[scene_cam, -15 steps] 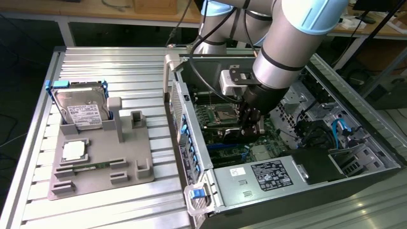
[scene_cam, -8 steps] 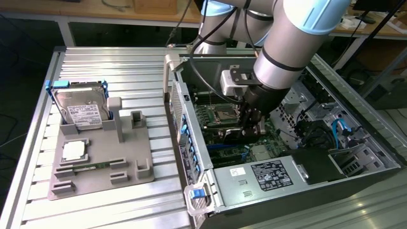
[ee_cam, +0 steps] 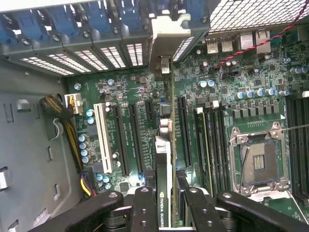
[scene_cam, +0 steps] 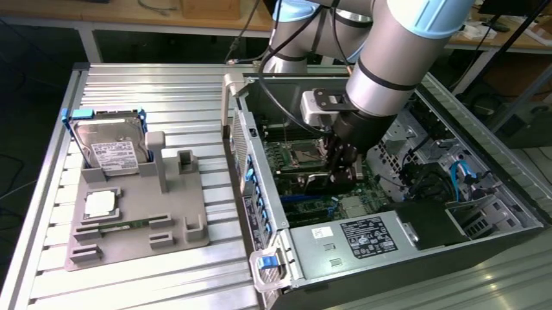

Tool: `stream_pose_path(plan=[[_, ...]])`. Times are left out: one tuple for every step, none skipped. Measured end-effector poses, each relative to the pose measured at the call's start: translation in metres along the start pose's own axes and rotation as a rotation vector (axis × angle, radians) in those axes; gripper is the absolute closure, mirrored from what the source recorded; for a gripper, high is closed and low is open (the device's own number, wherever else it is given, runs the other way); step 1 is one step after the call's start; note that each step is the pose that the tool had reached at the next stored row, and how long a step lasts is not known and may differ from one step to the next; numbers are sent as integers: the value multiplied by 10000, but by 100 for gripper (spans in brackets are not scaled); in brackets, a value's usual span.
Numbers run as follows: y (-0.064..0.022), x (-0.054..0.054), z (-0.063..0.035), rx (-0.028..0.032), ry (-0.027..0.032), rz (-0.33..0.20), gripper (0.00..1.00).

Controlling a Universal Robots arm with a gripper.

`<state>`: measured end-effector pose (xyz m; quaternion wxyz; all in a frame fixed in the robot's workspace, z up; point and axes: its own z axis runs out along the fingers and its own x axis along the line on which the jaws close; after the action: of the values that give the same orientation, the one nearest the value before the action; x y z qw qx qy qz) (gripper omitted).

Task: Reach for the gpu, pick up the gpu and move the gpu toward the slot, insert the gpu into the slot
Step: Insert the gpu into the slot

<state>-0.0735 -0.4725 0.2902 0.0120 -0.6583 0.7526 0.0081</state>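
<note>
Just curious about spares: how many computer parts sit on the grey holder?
3: hard drive standing at its far end, silvery square chip in the middle, green memory stick nearer the camera. More may hide.

The table [scene_cam: 155, 84] is made of ribbed aluminium profiles, pale grey, and the light gives a bright reflection on its near part. Behind it stands a wooden bench [scene_cam: 112, 14] on a white metal leg [scene_cam: 89, 44] — the space under this bench is dark. At the exterior view's left the floor [scene_cam: 22, 116] is also dark. At the exterior view's right, far back, there is another wooden surface [scene_cam: 518, 42].
</note>
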Motion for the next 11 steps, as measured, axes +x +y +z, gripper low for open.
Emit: stream_pose_path(plan=[[0, 0, -4, 4, 29, 0, 73], [0, 0, -4, 4, 38, -1, 73], [0, 0, -4, 7, 44, -2, 73], [0, 0, -4, 7, 64, -62, 73], [0, 0, -4, 7, 65, -92, 73], [0, 0, -5, 5, 65, -130, 73], [0, -1, -4, 4, 65, -186, 73], [0, -1, -4, 2, 65, -254, 73], [0, -1, -4, 0, 64, -354, 73], [0, -2, -4, -2, 64, -421, 73], [0, -2, -4, -3, 64, -475, 73]])
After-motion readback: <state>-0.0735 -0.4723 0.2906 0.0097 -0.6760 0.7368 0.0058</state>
